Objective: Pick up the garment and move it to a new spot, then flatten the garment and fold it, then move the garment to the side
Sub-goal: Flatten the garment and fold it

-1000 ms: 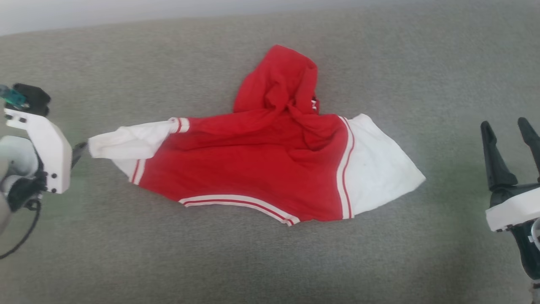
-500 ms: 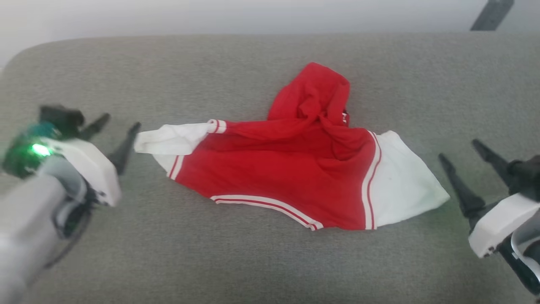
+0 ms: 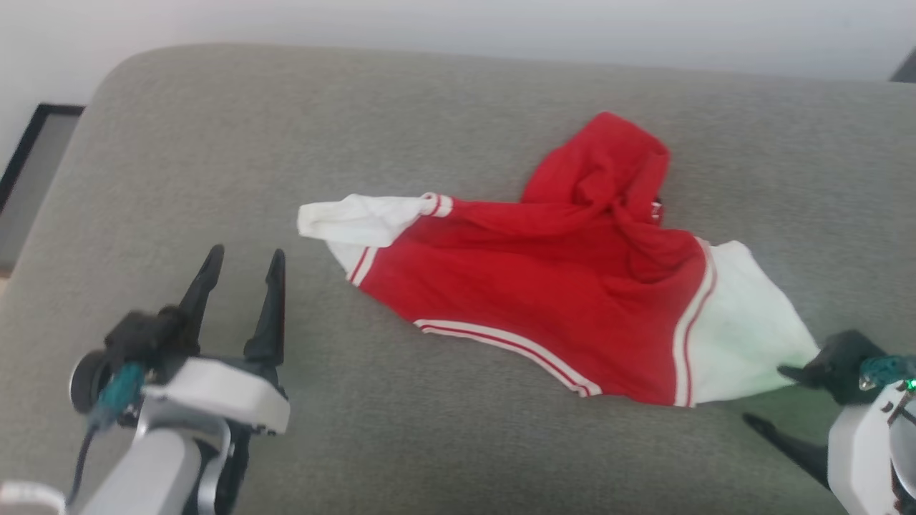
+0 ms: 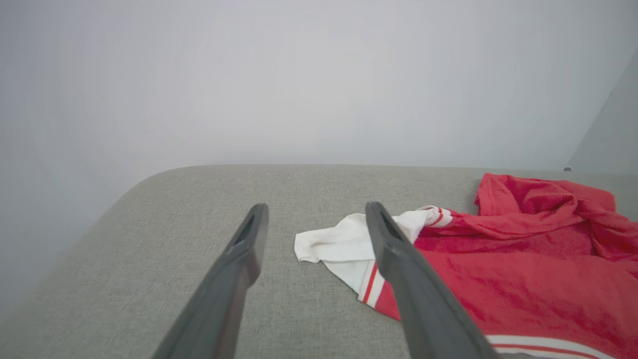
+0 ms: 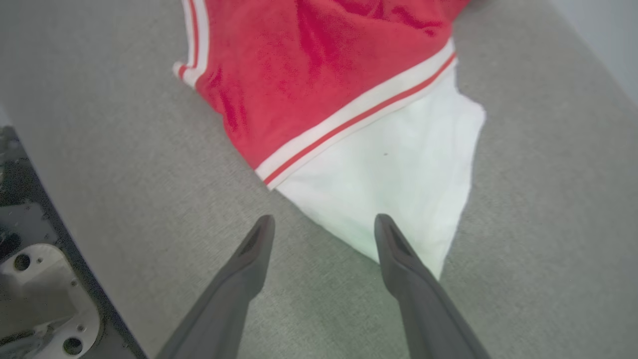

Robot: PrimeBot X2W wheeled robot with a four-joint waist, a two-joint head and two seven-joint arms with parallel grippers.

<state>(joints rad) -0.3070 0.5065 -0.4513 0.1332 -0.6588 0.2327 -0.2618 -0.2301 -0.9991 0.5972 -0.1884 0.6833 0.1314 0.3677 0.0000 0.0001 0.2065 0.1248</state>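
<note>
The garment (image 3: 544, 286) lies spread on the grey cushion (image 3: 215, 157), a red body with a bunched hood at the back. One white sleeve (image 3: 358, 218) points left and the other white sleeve (image 3: 737, 336) points right. My left gripper (image 3: 243, 261) stands open at the lower left, clear of the left sleeve, with nothing between its fingers. In the left wrist view the left gripper (image 4: 316, 209) is open and the garment (image 4: 523, 279) lies ahead to the right. My right gripper (image 3: 769, 395) is open beside the right sleeve's tip. In the right wrist view the gripper's right finger overlaps the edge of the white sleeve (image 5: 398, 169).
The cushion's rounded far-left corner (image 3: 122, 68) drops off to a pale wall behind. A dark frame (image 3: 32, 136) lies beyond the left edge. The cushion's near edge and a dark part of the robot's base (image 5: 35, 259) are at the right wrist view's lower left.
My left gripper has opened, let go of the left sleeve's end and drawn back towards the lower left. The right gripper has turned towards the right sleeve's tip. The camera has shifted.
</note>
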